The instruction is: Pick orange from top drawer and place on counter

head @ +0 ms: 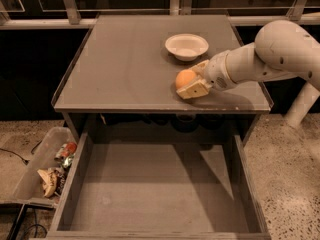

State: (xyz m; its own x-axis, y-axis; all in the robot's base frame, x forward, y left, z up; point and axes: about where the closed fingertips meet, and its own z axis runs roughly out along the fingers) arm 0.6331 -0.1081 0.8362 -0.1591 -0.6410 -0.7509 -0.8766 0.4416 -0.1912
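The orange [184, 77] sits low on the counter [125, 64], right of its middle and in front of the white bowl. My gripper [192, 81] is at the end of the white arm that reaches in from the right, and its cream fingers [193, 90] are opening around the orange, one in front and one behind. The top drawer [155, 184] is pulled out wide below the counter, and its grey floor is bare.
A white bowl [186, 46] stands on the counter behind the orange. A clear plastic bin [42, 169] of litter sits on the speckled floor left of the drawer. A railing and dark glass run along the back.
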